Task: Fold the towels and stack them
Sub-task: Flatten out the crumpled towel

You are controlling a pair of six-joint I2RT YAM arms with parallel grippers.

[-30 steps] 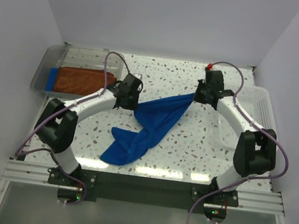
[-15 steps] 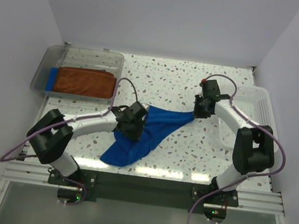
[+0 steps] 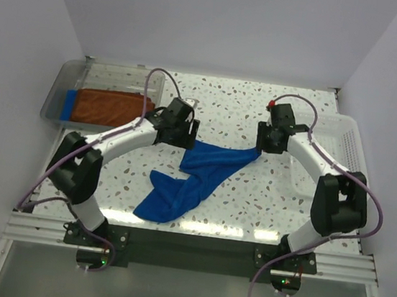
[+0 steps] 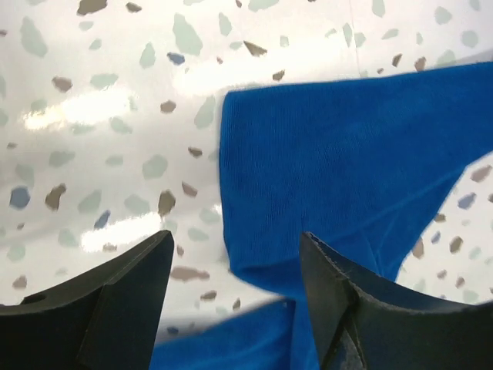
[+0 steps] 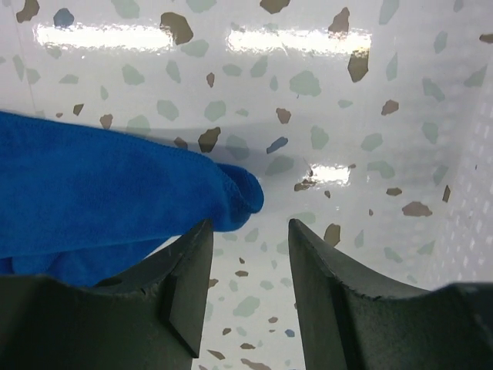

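Note:
A blue towel lies crumpled on the speckled table, running from its right corner down to a bunched end near the front. My left gripper hovers over the towel's upper left part with its jaws open, cloth showing below and between its fingers. At the towel's right corner my right gripper is open too, the corner lying just off its left finger, not pinched. A folded orange towel rests in the clear tray at the back left.
A blue item lies at the tray's left end beside the orange towel. A white perforated basket stands at the right, close to my right arm. White walls close in the table on three sides.
Both grippers have opened and let go of the blue towel, which was stretched between them and now lies slack on the table. The left arm dipped toward the front, then came back.

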